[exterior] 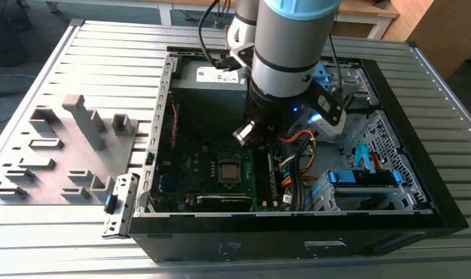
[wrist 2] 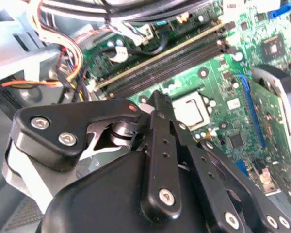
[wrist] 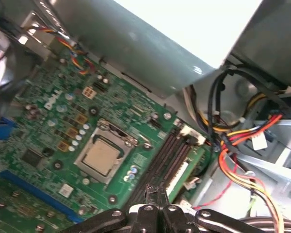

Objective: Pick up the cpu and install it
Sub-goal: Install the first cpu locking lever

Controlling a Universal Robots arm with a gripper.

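The cpu (exterior: 230, 170) is a small silver-grey square lying flat in its socket on the green motherboard (exterior: 189, 160) inside the open computer case. Both wrist views show the cpu (wrist 2: 190, 109) (wrist: 103, 156) with a metal socket frame (wrist: 117, 133) around it. My gripper (exterior: 245, 135) hangs above the board, a little toward the case's back and the exterior view's right of the cpu, not touching it. Its black fingers (wrist: 154, 196) are shut together with nothing between them, and their linkage (wrist 2: 157, 145) is in the second wrist view.
A large grey box with a white label (exterior: 212, 78) sits at the back of the case. Memory slots (wrist: 160, 165) run beside the socket. Orange and red cables (exterior: 301, 139) bundle near the arm. A grey fixture plate (exterior: 65, 151) lies at the exterior view's left.
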